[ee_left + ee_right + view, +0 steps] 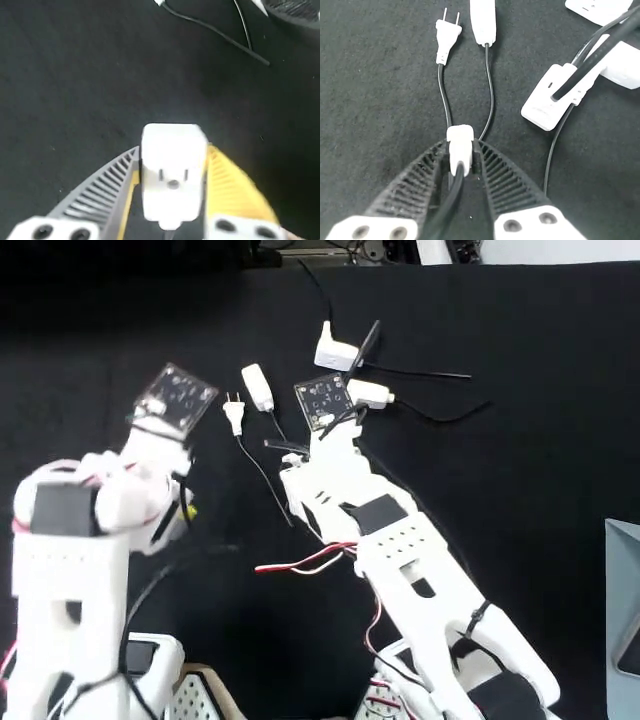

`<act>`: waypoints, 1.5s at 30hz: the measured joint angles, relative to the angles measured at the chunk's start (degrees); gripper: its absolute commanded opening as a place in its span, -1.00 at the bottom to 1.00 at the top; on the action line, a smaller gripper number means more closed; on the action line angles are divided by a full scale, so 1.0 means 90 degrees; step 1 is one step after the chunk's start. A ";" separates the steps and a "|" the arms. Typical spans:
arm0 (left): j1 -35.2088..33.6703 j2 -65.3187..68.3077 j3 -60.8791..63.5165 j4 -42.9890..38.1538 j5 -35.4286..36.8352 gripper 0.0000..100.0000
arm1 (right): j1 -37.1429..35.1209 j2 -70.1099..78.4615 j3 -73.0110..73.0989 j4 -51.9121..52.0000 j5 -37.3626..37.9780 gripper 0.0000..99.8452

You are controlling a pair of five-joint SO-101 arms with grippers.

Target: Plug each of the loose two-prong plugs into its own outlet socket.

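both claws loaded
left claw (173,150) clamped on a white outlet socket (172,170), slotted face toward the wrist camera, long axis along the fingers. right claw (461,147) closed on a white plug (460,135), long axis along the fingers, black cable (451,195) trailing back. ahead, loose two-prong plug (446,35) lies flat on the worktop (370,100), prongs pointing away from the claw.

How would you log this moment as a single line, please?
left gripper: shut on outlet socket | right gripper: shut on white plug | two-prong plug: loose on black cloth
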 measured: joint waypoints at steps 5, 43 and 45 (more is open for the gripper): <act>-0.0059 -0.0987 0.0234 -0.0068 0.0000 -0.45 | 0.0000 0.0000 0.0000 0.0000 0.0000 -0.98; 0.1983 0.0469 0.4777 -0.5118 0.0244 -0.54 | 0.0742 0.0000 -0.0029 0.0000 0.0000 -0.98; 0.1983 0.0977 0.4777 -0.5294 0.0244 -0.54 | 0.0752 0.0000 -0.0029 0.0000 0.0000 -0.98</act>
